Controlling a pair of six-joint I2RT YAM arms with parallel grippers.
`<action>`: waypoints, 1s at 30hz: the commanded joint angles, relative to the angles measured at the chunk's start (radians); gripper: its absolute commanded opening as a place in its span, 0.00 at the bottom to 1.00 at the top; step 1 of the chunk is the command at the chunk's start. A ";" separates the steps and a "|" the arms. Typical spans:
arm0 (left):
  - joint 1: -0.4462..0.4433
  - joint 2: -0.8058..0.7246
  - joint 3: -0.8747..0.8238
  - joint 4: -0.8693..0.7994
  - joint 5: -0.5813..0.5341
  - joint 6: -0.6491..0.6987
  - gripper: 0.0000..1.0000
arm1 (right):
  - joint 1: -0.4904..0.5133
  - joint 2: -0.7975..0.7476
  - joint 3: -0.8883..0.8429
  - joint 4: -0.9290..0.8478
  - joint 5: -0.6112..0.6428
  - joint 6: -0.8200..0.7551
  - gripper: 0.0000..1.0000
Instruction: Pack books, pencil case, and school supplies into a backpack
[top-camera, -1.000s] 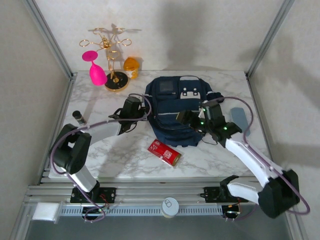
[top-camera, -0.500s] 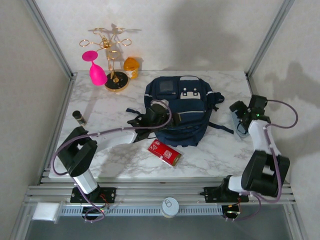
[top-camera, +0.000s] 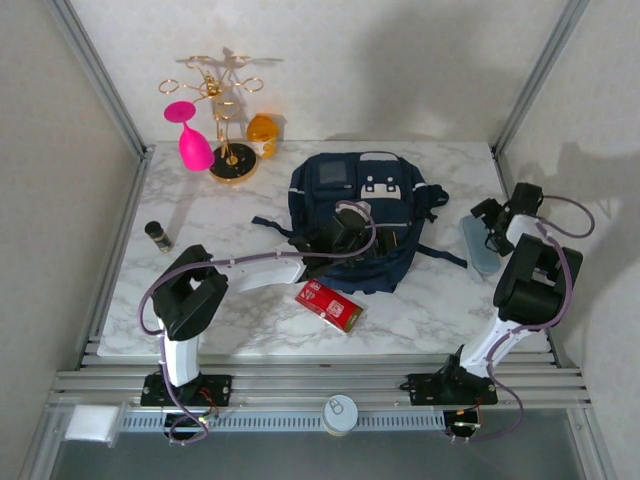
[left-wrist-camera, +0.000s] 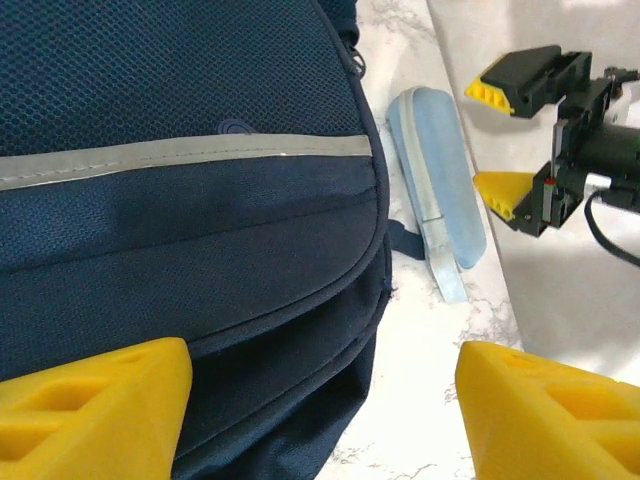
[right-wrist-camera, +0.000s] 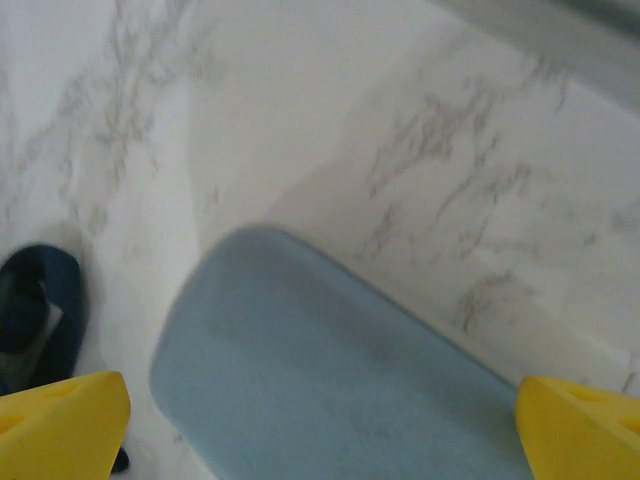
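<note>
The navy backpack lies flat mid-table. My left gripper hovers open over its right side; the left wrist view shows its yellow fingertips straddling the backpack edge, holding nothing. The grey-blue pencil case lies on the marble right of the backpack, also seen as pencil case. My right gripper is open just above its far end, with the pencil case between its fingers, untouched. The flat red box lies in front of the backpack. Books and navy booklet are out of view.
A short black cylinder stands at the left. A gold rack with a pink glass and an orange object sits at the back left. The right table edge and frame post are close to the right gripper.
The left gripper has travelled rightwards across the backpack. The right arm has left the backpack, swung to the right edge and settled over the pencil case's far end.
</note>
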 joint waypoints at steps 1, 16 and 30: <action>0.015 0.008 0.049 -0.059 -0.058 0.055 0.75 | 0.014 -0.070 -0.083 0.010 -0.085 0.020 0.99; 0.041 -0.051 0.031 -0.169 -0.129 0.100 0.90 | -0.058 -0.218 -0.250 -0.047 -0.254 -0.059 0.99; 0.111 -0.213 -0.130 -0.207 -0.173 0.105 0.99 | 0.011 -0.316 -0.368 -0.019 -0.527 -0.101 0.95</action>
